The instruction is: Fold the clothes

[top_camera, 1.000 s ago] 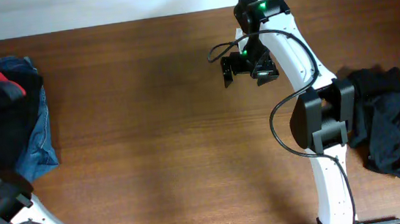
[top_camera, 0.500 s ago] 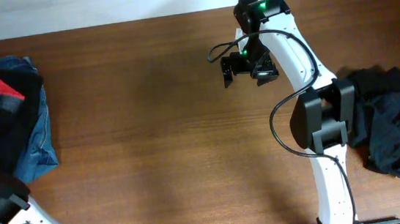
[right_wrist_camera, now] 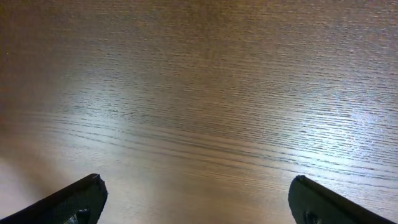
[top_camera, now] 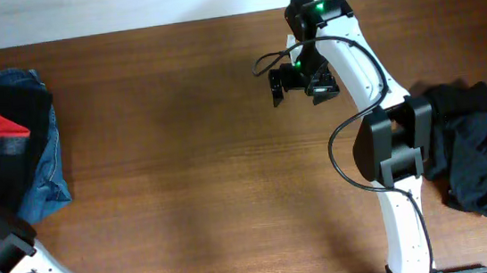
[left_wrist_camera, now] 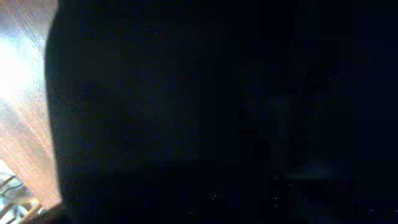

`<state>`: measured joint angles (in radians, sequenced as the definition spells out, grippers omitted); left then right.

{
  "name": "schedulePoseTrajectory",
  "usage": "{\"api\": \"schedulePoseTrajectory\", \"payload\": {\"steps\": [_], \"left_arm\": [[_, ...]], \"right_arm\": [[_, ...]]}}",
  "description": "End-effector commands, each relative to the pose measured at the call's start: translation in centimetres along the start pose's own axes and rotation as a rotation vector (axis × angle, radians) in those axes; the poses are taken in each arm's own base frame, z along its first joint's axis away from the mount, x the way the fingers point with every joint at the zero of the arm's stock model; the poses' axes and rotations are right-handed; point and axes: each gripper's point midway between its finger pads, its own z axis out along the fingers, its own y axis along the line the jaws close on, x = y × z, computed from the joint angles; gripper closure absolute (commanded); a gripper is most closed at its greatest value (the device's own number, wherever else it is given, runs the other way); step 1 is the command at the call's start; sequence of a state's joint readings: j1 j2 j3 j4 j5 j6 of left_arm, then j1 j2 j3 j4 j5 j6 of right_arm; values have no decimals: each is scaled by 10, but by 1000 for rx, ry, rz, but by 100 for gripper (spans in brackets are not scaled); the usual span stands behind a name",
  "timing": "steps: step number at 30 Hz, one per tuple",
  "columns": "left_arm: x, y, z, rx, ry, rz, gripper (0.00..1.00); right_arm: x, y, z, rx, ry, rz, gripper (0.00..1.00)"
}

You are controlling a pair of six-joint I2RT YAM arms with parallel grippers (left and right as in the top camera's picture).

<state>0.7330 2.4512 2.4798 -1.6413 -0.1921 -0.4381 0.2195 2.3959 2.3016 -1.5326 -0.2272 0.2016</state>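
At far left, the soft black garment with a red-edged band (top_camera: 14, 172) lies on blue denim (top_camera: 50, 177) and hides my left gripper; I cannot tell its grip. My right gripper (right_wrist_camera: 199, 202) hangs spread above the brown wooden table (top_camera: 183, 160). A crumpled black heap (top_camera: 483, 154) lies far right.

You have a brown wooden table (top_camera: 183, 160) filling nearly the whole overhead view, its grain running along the table's long side. Beyond the table's far edge you see a pale, whitish strip (top_camera: 123, 5); you cannot tell whether it is wall or floor. Light falls on the table from above. Close up, the tabletop shows fine ridged grain and a soft glare patch (right_wrist_camera: 336, 149).
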Motion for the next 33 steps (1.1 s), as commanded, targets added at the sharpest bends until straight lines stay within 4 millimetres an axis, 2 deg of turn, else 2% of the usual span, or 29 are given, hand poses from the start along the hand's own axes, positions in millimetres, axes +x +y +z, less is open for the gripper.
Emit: {"api": "schedulePoseTrajectory", "payload": {"steps": [1, 6, 10, 13, 15, 18, 20, 22, 24, 25, 26, 28, 29, 30, 33], "left_arm": [[-2, 4, -15, 15, -38, -5, 7], [-2, -4, -22, 74, -41, -8, 6], [-7, -7, -52, 143, -103, -19, 7], [-10, -6, -86, 209, -180, -30, 7], [-8, -5, -122, 280, -250, -26, 7], [-3, -1, -151, 328, -309, -22, 6], [1, 2, -163, 339, -334, -6, 7], [3, 2, -164, 332, -340, 39, 11], [8, 1, -160, 315, -323, 96, 26], [10, 0, -159, 310, -320, 114, 39], [11, 0, -156, 298, -312, 141, 60], [10, 5, -151, 260, -306, 152, 83], [9, 6, -149, 246, -304, 151, 92], [8, 8, -147, 232, -303, 149, 99], [7, 5, -141, 229, -292, 153, 99]], "right_arm": [[1, 2, 1, -8, 4, -13, 1], [-1, 3, 1, -9, -2, -14, 1], [-1, 3, 1, -9, -4, -15, 1], [-2, 3, 1, -10, -8, -16, 1], [-3, 3, 1, -11, -11, -17, 1], [-4, 3, 1, -11, -13, -17, 1], [-4, 3, 1, -11, -14, -17, 1], [-4, 3, 1, -12, -16, -18, 1], [-4, 3, 1, -12, -17, -18, 1], [-4, 3, 1, -12, -17, -18, 1], [-4, 3, 1, -12, -16, -18, 1], [-4, 3, 1, -12, -16, -18, 1], [-4, 3, 1, -12, -16, -18, 1], [-4, 3, 1, -12, -16, -18, 1], [-4, 3, 1, -12, -16, -18, 1]]}}
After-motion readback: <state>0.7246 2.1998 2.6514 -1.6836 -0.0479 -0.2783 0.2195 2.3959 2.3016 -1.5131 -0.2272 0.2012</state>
